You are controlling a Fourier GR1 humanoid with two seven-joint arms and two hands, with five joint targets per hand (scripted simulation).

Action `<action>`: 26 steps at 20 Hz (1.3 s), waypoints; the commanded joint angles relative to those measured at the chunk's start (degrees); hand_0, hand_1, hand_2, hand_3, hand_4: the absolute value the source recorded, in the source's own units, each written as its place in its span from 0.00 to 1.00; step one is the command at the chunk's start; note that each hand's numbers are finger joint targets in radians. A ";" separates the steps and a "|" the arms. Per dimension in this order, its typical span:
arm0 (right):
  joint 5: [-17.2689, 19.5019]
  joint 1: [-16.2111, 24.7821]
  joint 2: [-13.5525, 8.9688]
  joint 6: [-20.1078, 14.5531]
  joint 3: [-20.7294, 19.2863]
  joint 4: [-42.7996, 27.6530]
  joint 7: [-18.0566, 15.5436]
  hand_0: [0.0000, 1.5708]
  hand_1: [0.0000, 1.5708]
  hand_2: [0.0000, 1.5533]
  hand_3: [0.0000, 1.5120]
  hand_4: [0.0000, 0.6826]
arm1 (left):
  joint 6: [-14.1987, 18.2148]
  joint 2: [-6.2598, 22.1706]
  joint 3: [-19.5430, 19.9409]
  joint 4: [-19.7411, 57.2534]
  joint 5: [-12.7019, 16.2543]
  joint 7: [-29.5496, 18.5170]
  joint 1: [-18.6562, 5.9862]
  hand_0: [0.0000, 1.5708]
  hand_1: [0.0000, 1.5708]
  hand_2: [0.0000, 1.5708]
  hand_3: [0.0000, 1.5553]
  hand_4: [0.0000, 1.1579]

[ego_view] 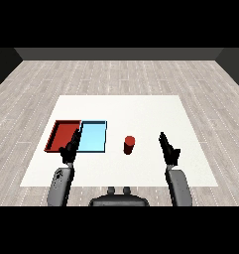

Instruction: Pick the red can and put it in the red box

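A red can (129, 145) stands upright on the white table (141, 111), just right of the trays. The red tray (63, 135) lies at the left with nothing in it. My right hand (168, 148) hovers to the right of the can, a clear gap away, its fingers straight and open. My left hand (71, 147) is raised over the seam between the two trays, fingers straight and open, holding nothing.
A light blue tray (93, 137) lies between the red tray and the can, touching the red tray's right side. The white table ends close to my forearms; grey wooden floor surrounds it.
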 commanded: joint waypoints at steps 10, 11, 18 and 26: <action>-5.44 0.01 1.23 4.73 -3.54 -3.77 -15.32 0.00 0.00 0.00 0.00 0.00 | -2.97 -2.05 3.89 -1.19 3.98 -19.67 -1.44 0.00 0.00 0.00 0.00 0.00; -4.99 2.12 0.18 6.05 -4.21 -2.25 -19.46 0.00 0.00 0.00 0.00 0.00 | -2.72 -1.85 4.69 1.49 3.98 -19.18 -5.65 0.00 0.00 0.00 0.00 0.00; -6.76 -4.26 -1.32 7.53 -6.75 2.68 -18.27 0.00 0.00 0.00 0.00 0.00 | -2.72 -2.96 2.86 1.33 2.06 -26.25 1.01 0.00 0.00 0.00 0.00 0.00; -5.44 -4.02 0.50 8.19 -5.15 7.57 -21.86 0.00 0.00 0.00 0.00 0.00 | -3.69 -3.22 3.01 2.12 4.40 -22.86 -2.48 0.00 0.00 0.00 0.00 0.00</action>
